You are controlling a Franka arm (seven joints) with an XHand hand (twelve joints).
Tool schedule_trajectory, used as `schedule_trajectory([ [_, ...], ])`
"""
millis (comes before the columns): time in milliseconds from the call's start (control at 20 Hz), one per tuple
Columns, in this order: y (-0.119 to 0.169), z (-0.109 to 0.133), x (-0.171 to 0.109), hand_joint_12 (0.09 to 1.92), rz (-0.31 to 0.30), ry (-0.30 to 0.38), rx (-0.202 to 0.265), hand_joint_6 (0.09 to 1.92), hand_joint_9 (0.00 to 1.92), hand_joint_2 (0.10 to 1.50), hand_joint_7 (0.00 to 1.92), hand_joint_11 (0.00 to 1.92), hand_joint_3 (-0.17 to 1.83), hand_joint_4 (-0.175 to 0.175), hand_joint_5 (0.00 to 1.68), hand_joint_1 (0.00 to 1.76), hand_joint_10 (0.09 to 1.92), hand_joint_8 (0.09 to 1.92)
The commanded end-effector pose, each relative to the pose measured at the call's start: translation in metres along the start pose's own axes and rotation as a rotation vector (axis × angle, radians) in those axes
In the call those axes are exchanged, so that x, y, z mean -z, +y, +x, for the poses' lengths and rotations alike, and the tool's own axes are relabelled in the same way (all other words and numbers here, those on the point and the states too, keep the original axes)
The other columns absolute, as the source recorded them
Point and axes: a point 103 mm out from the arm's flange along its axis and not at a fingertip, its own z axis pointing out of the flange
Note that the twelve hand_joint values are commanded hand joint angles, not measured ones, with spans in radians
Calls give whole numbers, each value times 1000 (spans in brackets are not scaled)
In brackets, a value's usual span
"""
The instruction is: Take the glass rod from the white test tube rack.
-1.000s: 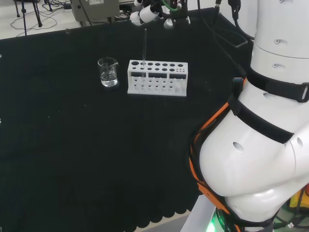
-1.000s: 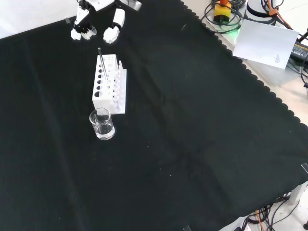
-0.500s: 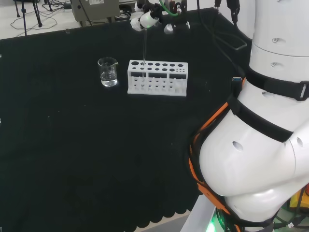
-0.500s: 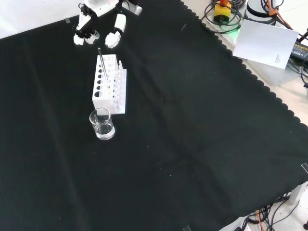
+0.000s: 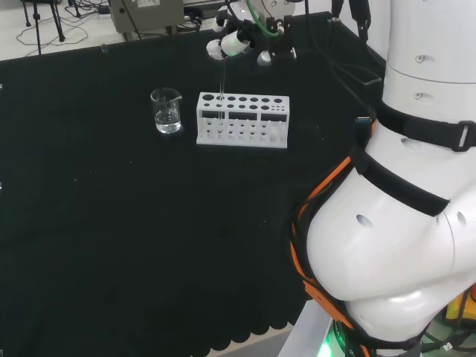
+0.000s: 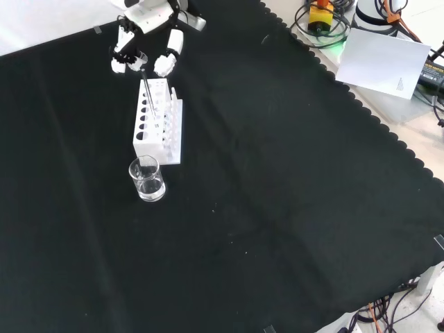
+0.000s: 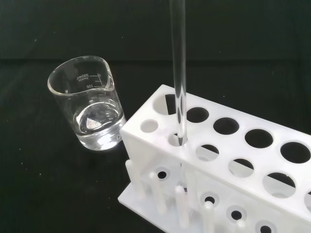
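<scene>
Glass rod (image 5: 222, 78), upright in second hole from beaker end of white test tube rack (image 5: 242, 119), upper centre of head view; hand (image 6: 147, 41) directly above its tip, fingers (image 6: 166, 61) spread either side, not yet pinching

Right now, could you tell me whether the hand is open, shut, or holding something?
Hand: open, fingers spread just above the top of the glass rod, not closed on it; the rod stands in the white test tube rack.

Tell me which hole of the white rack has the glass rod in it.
The glass rod stands upright in a small hole, second from the end of the white rack nearest the beaker; the large holes along the rack are empty.
</scene>
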Motion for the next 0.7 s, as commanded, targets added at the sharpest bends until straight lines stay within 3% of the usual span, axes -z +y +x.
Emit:
schedule_trajectory([
  [50,1,-4,-8,1257,5,8,3,697,1202,899,887,1039,476,-175,299,598,1017,1099],
  [400,9,-6,-33,1246,31,13,13,813,1274,897,969,1052,482,-175,357,613,1042,1085],
  [700,10,-1,-34,1231,12,11,32,941,1347,897,1042,1084,486,-175,490,626,1035,1075],
])
